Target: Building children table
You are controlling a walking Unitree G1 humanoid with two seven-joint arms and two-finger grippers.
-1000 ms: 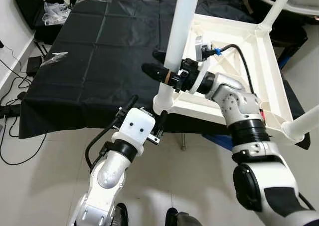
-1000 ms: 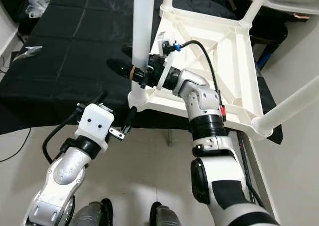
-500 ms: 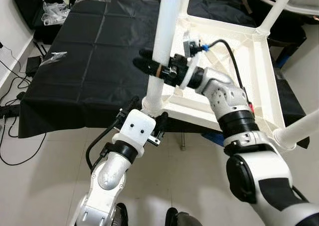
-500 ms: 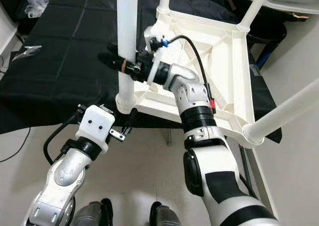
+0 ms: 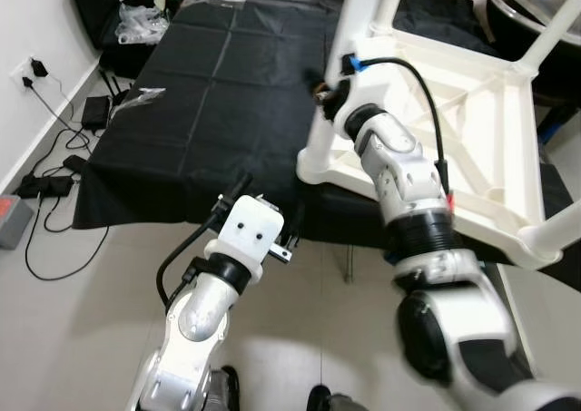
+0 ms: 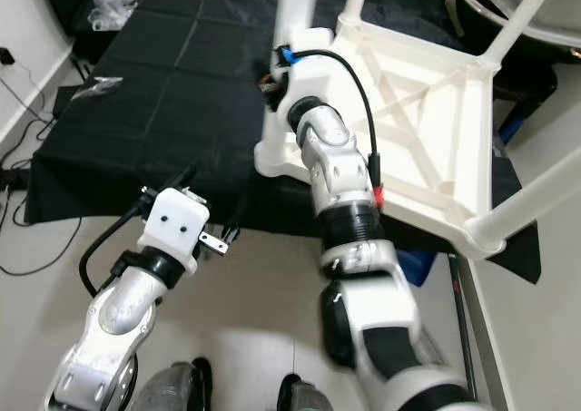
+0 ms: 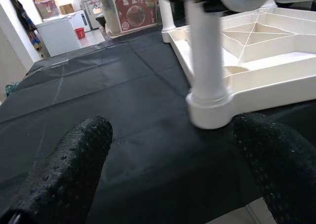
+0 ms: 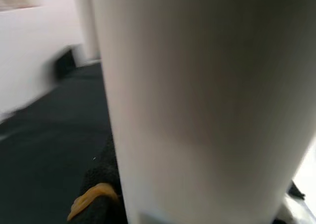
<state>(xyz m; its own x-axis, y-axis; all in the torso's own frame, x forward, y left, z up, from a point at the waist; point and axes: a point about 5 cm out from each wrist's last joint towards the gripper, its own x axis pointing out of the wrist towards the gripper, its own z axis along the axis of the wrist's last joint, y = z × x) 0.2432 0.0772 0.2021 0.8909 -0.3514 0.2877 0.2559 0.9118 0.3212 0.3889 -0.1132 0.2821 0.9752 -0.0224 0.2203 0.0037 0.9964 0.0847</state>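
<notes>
Your right gripper (image 5: 320,92) is clamping the near leg (image 5: 329,112) of the upturned white table (image 5: 472,121), lying at 1 o'clock on the black surface (image 5: 209,93). Your left gripper (image 7: 173,150), fingers spread wide and empty, is facing the leg's socket. Three more legs are rising.

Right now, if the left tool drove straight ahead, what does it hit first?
Probably the near corner socket of the upturned white table, where the leg seats, over the black cloth. The left tool is open, and depth is unclear.
</notes>
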